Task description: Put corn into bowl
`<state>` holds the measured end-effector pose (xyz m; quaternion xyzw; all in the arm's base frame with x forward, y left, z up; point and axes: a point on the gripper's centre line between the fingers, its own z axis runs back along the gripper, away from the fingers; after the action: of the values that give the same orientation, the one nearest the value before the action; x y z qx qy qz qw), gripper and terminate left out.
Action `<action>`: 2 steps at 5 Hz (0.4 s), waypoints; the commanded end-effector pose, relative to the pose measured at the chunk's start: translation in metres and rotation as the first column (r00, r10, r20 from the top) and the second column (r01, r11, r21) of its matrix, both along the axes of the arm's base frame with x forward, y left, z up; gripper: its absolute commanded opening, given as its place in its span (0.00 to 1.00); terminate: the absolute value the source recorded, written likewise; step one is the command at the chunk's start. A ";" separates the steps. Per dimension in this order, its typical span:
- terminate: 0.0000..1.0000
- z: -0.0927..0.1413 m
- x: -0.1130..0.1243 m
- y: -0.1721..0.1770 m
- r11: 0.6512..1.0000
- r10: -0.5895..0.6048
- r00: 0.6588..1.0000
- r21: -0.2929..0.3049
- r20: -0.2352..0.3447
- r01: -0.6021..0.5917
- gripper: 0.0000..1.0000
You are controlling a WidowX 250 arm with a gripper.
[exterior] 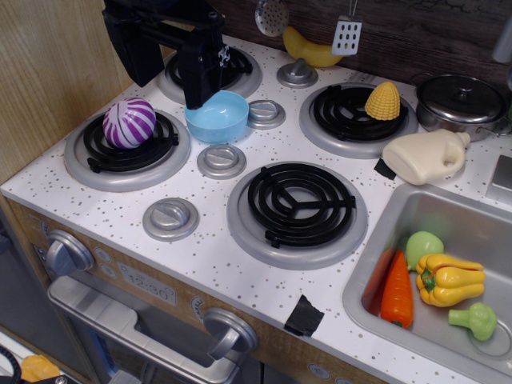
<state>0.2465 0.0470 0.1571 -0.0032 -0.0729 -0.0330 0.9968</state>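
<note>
The corn (383, 102), a stubby yellow ridged cob, stands on the back right burner (352, 120). The light-blue bowl (218, 118) sits empty on the stove top between the burners. My black gripper (198, 98) hangs at the upper left. Its tip is well to the left of the corn. The fingers merge into one dark shape, but they are open. I cannot tell if they are touching the bowl's rim.
A striped purple ball (129, 122) lies on the left burner. A banana (310, 50) and a spatula (346, 34) are at the back wall. A silver lidded pot (462, 100) and a cream bottle (426, 156) are right of the corn. The sink (448, 344) holds a carrot (397, 294) and a yellow pepper (450, 280).
</note>
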 end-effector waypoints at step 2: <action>0.00 0.001 0.019 -0.020 1.000 0.025 0.998 -0.008 0.066 -0.024 1.00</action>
<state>0.2750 0.0139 0.1486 0.0003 -0.1051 -0.0103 0.9944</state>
